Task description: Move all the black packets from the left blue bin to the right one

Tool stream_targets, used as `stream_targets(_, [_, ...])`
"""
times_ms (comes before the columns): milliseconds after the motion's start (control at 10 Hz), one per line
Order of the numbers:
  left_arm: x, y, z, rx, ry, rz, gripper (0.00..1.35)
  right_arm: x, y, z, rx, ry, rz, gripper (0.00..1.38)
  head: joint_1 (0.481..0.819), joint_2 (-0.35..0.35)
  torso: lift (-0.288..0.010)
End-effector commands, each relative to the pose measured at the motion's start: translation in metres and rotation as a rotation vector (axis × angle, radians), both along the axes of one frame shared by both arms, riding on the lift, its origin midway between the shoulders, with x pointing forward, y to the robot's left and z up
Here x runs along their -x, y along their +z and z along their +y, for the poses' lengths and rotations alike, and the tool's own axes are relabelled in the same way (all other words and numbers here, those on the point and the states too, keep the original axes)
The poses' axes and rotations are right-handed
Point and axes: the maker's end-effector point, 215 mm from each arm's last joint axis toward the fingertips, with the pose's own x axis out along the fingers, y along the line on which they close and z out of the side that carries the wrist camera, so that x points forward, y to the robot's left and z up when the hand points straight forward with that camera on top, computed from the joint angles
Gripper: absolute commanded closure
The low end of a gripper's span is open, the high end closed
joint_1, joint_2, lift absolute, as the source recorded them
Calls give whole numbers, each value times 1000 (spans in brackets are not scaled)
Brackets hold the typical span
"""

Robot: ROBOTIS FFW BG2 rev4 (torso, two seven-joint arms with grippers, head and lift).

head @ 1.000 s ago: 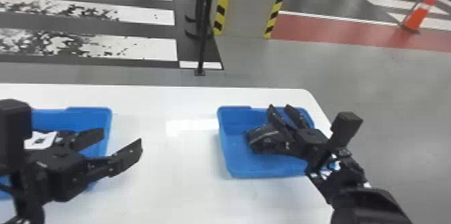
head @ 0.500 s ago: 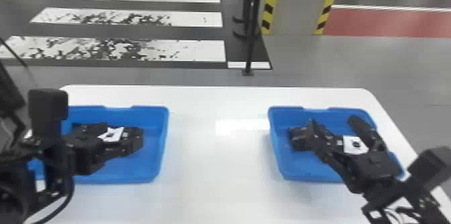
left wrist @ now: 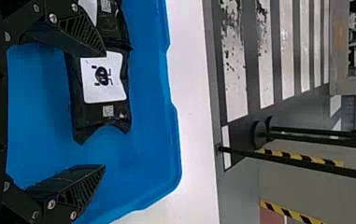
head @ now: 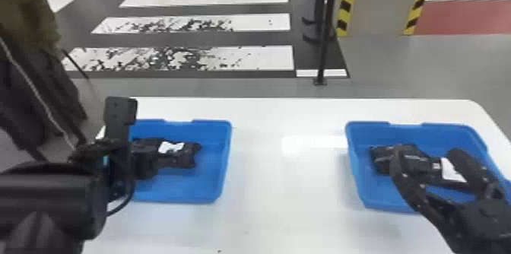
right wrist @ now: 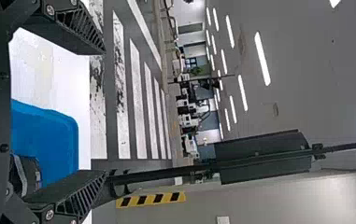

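At the left of the head view, a black packet [head: 186, 158] lies in a blue bin [head: 205, 192], near the wide-open left jaws [left wrist: 105, 110]. Its long way seems to run from finger to finger, so the left jaws may need to turn. The right jaws [head: 426, 153] are wide too, but farther off, by the right bin [head: 355, 169].

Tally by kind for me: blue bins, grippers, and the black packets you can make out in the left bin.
Blue bins: 2, the left bin and the right bin
Grippers: 2, the left gripper and the right gripper
Black packets in the left bin: 2 visible; more could be hidden
Total: 6
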Motion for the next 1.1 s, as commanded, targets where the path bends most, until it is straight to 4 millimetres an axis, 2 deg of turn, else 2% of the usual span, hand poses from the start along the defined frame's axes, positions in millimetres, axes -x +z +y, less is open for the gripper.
stream_targets(0, [-12,-16,6,-14,14,40,203,1,1,9,-12,16,0,116,695,114,-140])
stream_targets(300, [-17,-42,18,-18,53,98,205,3,-4,16,-31,30,10,116,695,143,-140])
stream_targets(600, [-34,-59,13,-33,42,132,214,2,-4,18,-41,36,10,117,695,152,-140])
stream_targets(700, [-40,-63,15,-50,42,137,348,1,-5,20,-53,40,12,117,695,148,-140])
stream_targets(800, [-44,-71,19,-52,51,162,677,1,-7,20,-57,41,17,117,695,147,-140])
stream_targets(900, [-42,-78,25,-65,67,181,814,1,-7,20,-59,41,17,117,695,149,-140])
stream_targets(1000, [-43,-77,29,-87,67,173,817,1,-7,21,-63,43,19,117,695,154,-140])
